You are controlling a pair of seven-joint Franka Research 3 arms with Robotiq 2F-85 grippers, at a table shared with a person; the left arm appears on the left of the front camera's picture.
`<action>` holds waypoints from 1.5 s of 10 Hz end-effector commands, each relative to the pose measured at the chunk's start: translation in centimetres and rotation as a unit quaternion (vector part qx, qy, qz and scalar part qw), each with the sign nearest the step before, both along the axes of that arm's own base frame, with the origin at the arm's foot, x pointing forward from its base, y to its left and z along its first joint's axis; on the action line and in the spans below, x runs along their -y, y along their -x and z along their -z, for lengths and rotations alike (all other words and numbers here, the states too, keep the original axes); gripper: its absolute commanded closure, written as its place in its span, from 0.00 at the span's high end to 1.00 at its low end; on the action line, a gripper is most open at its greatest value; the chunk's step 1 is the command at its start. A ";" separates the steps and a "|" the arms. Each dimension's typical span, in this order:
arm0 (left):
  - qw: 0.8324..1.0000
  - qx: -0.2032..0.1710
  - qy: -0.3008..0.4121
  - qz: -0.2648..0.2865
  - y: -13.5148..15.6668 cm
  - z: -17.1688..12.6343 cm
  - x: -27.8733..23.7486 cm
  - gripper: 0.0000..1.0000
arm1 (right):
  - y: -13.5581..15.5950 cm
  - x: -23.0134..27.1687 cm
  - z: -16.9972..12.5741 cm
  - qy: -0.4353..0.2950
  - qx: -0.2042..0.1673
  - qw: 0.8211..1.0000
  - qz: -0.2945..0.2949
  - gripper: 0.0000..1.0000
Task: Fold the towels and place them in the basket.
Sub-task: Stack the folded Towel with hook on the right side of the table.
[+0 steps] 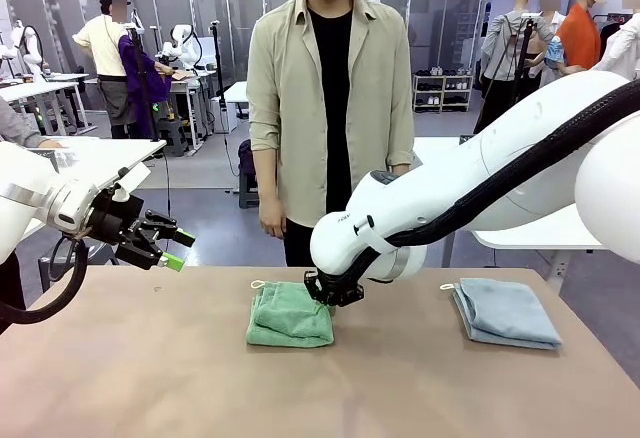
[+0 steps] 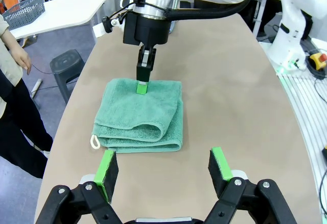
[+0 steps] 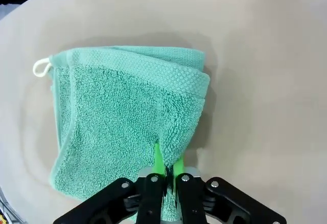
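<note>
At frame centre the right gripper [image 1: 334, 296] is clenched on the folded green towel [image 1: 290, 313]; the left gripper [image 2: 162, 169] hangs released; next comes lifting it off the table

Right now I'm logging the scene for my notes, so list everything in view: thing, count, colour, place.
green towel: one, mint green, folded, table centre, white loop at its far left corner.
blue towel: one, light blue-grey, folded, table right.
table: one, tan, across the foreground.
person: one, beige shirt over black, standing at the far side.
stool: one, dark, on the floor beside the table.
left gripper: one, black with green pads, open, raised over the table's left.
right gripper: one, black with green pads, shut on the green towel's edge.
</note>
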State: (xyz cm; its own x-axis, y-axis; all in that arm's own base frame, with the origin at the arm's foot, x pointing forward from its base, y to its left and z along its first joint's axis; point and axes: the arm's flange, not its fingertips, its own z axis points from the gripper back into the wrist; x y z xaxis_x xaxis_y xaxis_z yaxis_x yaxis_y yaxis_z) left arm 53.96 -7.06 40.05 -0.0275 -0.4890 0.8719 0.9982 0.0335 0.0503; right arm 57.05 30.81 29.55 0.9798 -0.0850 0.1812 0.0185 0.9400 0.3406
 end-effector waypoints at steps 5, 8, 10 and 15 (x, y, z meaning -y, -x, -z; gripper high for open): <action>1.000 -0.005 0.005 0.000 0.1 -0.2 0.0 0.90 | 0.0 0.0 0.2 -0.002 0.004 1.000 0.003 0.00; 1.000 -0.005 0.005 0.000 0.1 -0.2 0.0 0.90 | 0.9 1.8 -2.9 0.029 0.022 0.999 -0.021 0.07; 1.000 -0.005 0.005 0.000 0.1 -0.2 0.0 0.90 | 2.2 4.8 -6.5 0.068 0.064 0.995 -0.039 0.07; 1.000 -0.005 0.005 0.000 0.1 -0.2 0.0 0.90 | 6.6 12.7 -14.4 0.199 0.124 0.971 -0.040 0.07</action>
